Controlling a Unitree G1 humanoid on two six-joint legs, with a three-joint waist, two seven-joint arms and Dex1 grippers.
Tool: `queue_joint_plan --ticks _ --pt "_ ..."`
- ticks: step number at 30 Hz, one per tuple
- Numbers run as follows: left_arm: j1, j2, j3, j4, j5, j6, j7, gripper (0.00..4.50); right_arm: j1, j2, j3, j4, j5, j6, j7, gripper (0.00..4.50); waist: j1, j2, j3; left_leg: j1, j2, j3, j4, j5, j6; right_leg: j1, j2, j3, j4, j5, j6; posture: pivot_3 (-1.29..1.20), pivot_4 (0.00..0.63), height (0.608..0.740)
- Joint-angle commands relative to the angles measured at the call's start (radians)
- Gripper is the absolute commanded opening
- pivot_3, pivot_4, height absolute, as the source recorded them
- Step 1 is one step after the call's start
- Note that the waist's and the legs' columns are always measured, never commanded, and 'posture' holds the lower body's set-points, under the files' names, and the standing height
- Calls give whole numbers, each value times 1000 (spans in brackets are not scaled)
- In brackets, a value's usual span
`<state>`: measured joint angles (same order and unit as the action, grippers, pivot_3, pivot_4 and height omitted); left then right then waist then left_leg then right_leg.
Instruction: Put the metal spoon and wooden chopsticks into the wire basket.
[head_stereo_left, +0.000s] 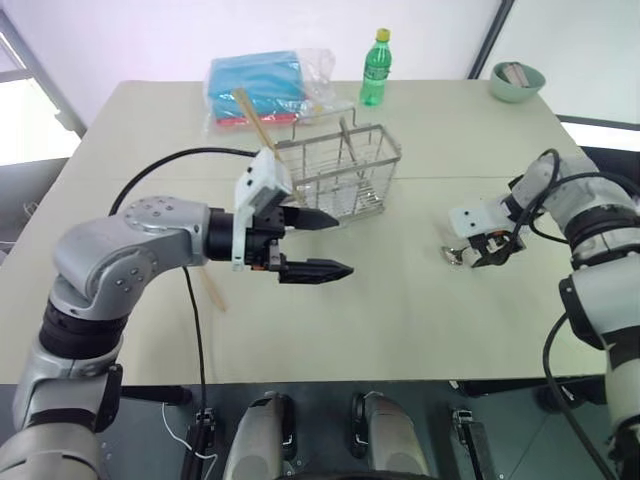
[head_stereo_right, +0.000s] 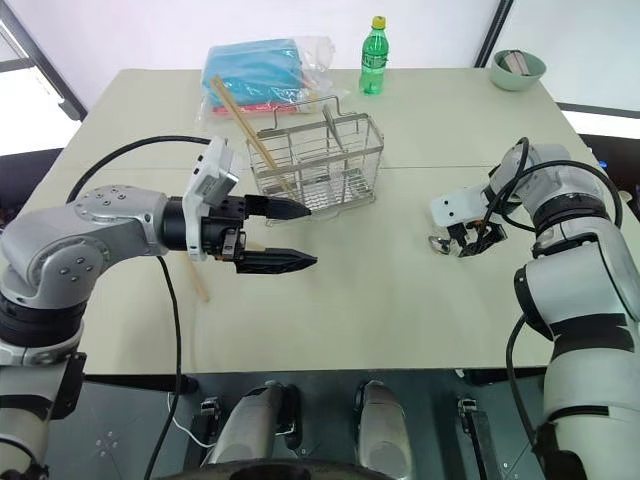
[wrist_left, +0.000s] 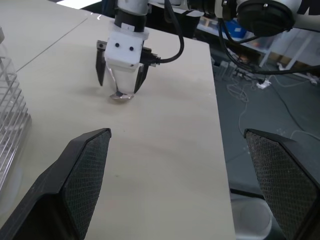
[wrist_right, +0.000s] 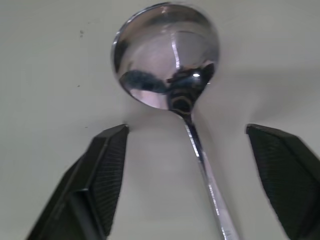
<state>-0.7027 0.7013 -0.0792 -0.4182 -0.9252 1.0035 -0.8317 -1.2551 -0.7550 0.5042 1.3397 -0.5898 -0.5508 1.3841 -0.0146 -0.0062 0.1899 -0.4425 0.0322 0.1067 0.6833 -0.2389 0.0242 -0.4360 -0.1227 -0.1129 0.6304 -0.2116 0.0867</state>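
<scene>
The metal spoon (wrist_right: 165, 55) lies on the table at the right, its bowl away from my wrist. Its thin handle runs between the fingers of my right gripper (head_stereo_left: 478, 258), which points down over it. Those fingers (wrist_right: 107, 170) stand apart on either side of the handle without touching it. The wire basket (head_stereo_left: 372, 160) stands at mid-table. Two wooden chopsticks lean in its left end. Another chopstick (head_stereo_left: 212, 292) lies on the table under my left arm. My left gripper (head_stereo_left: 343, 243) hovers open and empty just in front of the basket, pointing right.
At the table's far edge stand a green bottle (head_stereo_left: 375, 68) and a blue packet in a clear plastic bag (head_stereo_left: 258, 85). A green bowl (head_stereo_left: 517, 80) sits at the far right corner. A black cable (head_stereo_left: 190, 300) hangs from my left arm.
</scene>
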Motion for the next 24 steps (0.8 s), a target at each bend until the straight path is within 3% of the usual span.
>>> queue_joint_plan --ticks 1,4,5,12,18,22,24 --pt "-26 10 41 -34 -12 0 2 4500 16 -3 3 7 -10 9 -3 1716 -2 0 0 0 0 0 0 0 0 1 0 0 0 0 0 0 150 707" --pt "-42 5 51 -26 -13 4 8 4500 29 4 -14 8 5 18 0 265 -3 -1 0 2 0 -1 0 0 0 3 0 0 0 0 0 0 150 707" --pt "-46 3 54 -24 -14 6 9 4500 31 6 -19 7 11 21 5 33 -3 -1 -1 3 0 -1 0 0 0 4 0 0 0 0 0 0 150 707" --pt "-40 6 68 -20 -8 0 12 4500 56 -2 -78 -8 63 11 -12 33 -5 -2 -1 6 0 -1 0 0 0 6 1 0 0 0 0 0 150 707" --pt "-10 23 118 -33 -12 -2 27 4500 85 -33 -183 -44 178 8 63 33 -9 -1 -1 6 1 -1 0 0 -1 6 1 0 0 -1 -1 0 150 707" --pt "-6 47 163 -20 -13 -5 33 4500 116 -56 -296 -172 430 138 224 33 -5 1 1 6 1 -1 0 0 -1 6 1 0 0 -1 -1 0 150 707" --pt "-16 58 182 -3 -11 -10 31 4500 164 -112 -296 -393 679 392 230 33 -3 1 1 6 2 -1 0 0 -1 6 1 0 0 -1 -1 0 150 707"
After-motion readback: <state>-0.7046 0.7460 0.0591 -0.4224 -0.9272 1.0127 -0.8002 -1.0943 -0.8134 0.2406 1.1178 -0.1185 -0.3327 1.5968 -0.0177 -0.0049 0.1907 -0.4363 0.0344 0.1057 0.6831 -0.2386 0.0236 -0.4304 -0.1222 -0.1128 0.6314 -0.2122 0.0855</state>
